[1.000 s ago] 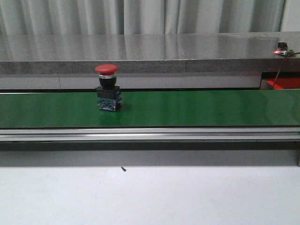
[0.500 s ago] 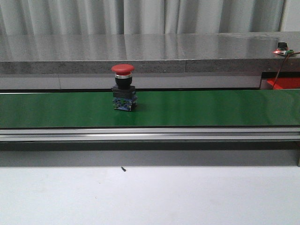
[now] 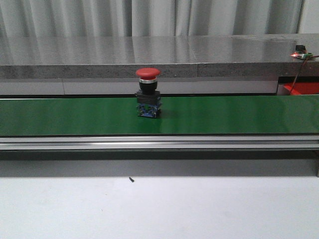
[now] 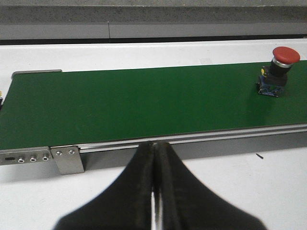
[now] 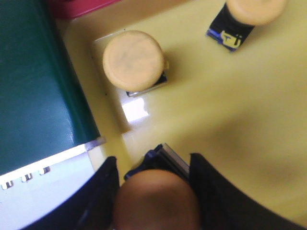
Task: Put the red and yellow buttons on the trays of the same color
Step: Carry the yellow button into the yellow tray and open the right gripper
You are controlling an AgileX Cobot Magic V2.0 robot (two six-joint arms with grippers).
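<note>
1. Here, the red button (image 3: pixel 148 92) stands upright on the green conveyor belt (image 3: pixel 239 114), a little left of the belt's middle in the front view; its red mushroom cap is on top, its black collar and blue contact block rest on the belt.
2. The left gripper (image 4: pixel 154 158) hangs well above the white tabletop (image 4: pixel 268 191), just short of the belt's near metal rail (image 4: pixel 216 136), pointing across the belt. Its jaws are pressed together with only a thin seam between them, and nothing is held.
3. From the left wrist camera, the red button sits well away from that gripper, toward the far end of the belt, about midway between the belt's front and back edges.
4. The right gripper (image 5: pixel 156 189) is poised above the yellow tray (image 5: pixel 230 105), just beside the end of the belt. Its jaws grip a yellow button (image 5: pixel 156 203) between them; the blurred, shadowed cap fills the gap and the block's edge shows just beyond it.
5. Two more yellow buttons stand on the tray: one (image 5: pixel 134 60) near the belt's end, another (image 5: pixel 249 14) farther from the belt, partly cut off by the frame.
6. A strip of the red tray (image 5: pixel 81 7) shows past the yellow tray, next to the belt; in the front view a red corner appears behind the belt's right end.
</note>
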